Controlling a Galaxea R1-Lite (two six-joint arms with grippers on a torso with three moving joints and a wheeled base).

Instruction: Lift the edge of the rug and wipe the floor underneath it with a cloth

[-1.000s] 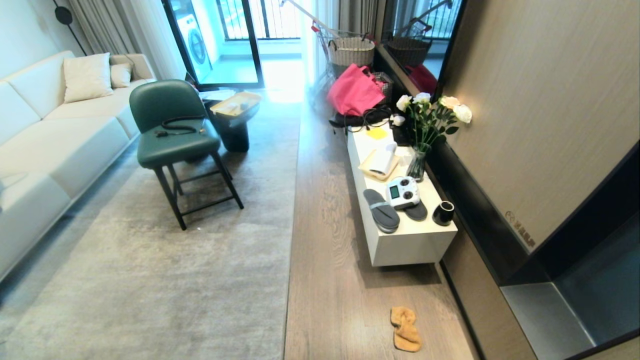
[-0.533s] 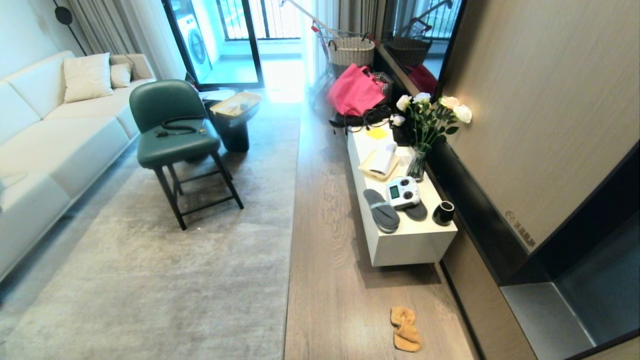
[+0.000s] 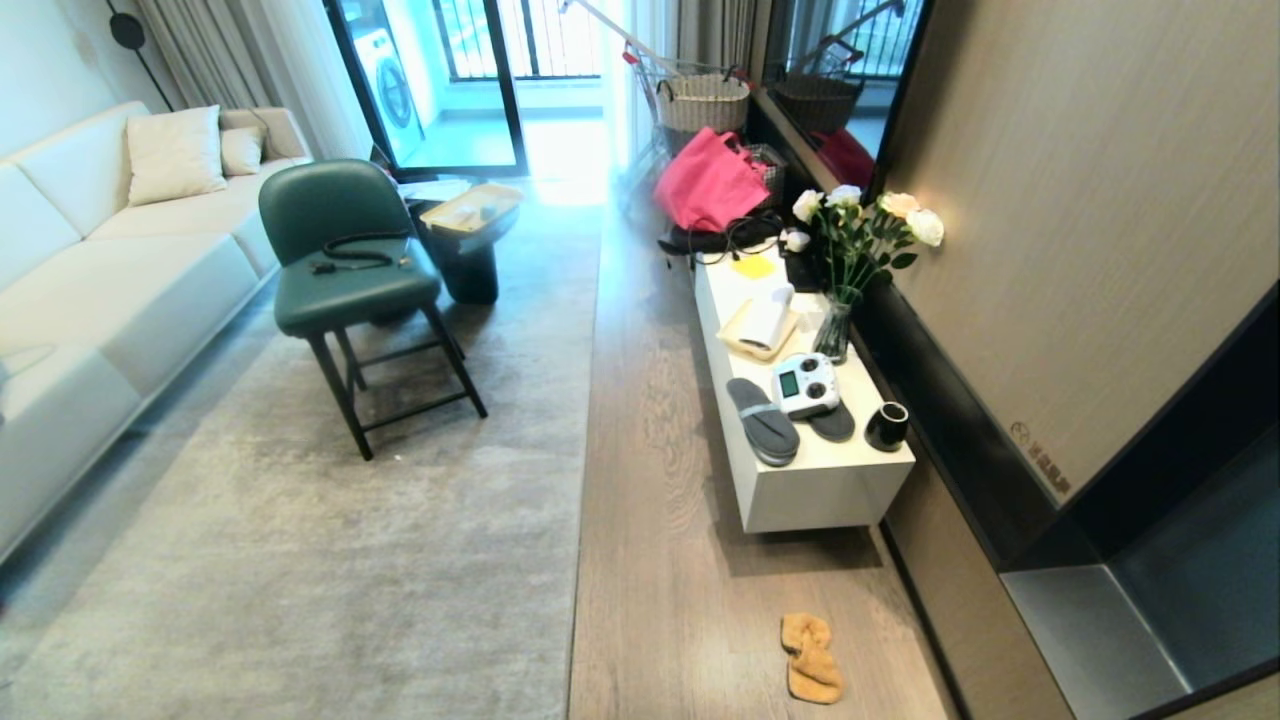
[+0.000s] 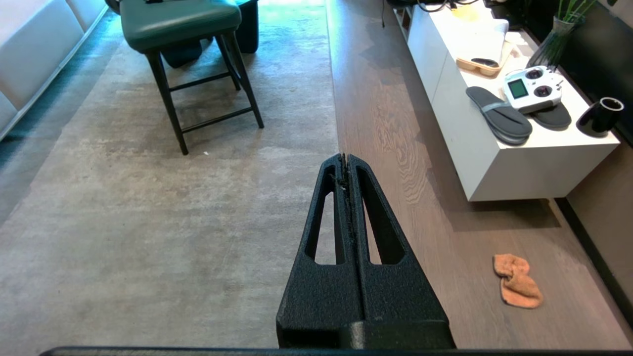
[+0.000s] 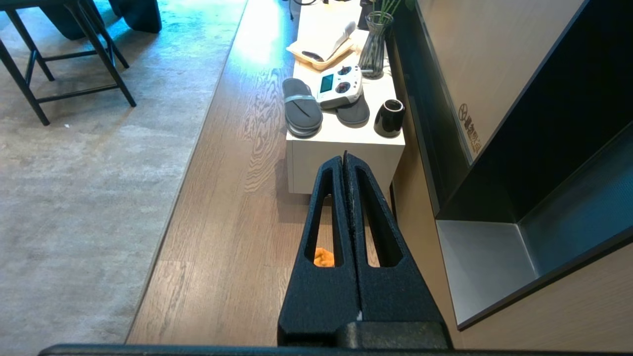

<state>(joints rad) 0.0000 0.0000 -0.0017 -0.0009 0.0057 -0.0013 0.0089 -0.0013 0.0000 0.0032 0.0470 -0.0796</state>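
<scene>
Nothing is being gripped yet: left gripper [image 4: 348, 158] and right gripper [image 5: 345, 157] are being held fully closed and empty, cloth [image 5: 324, 257] lying on floor [image 5: 232, 198] below the right one, rug edge [image 4: 336, 133] below the left, so fetching the cloth likely comes next.

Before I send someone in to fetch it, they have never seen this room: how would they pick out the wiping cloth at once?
Find the long white low cabinet along the wall. Just past its near end, on the bare wood floor between the grey rug edge and the wall, lies the cloth. It is a small crumpled orange-yellow fuzzy rag, unlike the dark grey slippers on the cabinet top.
</scene>
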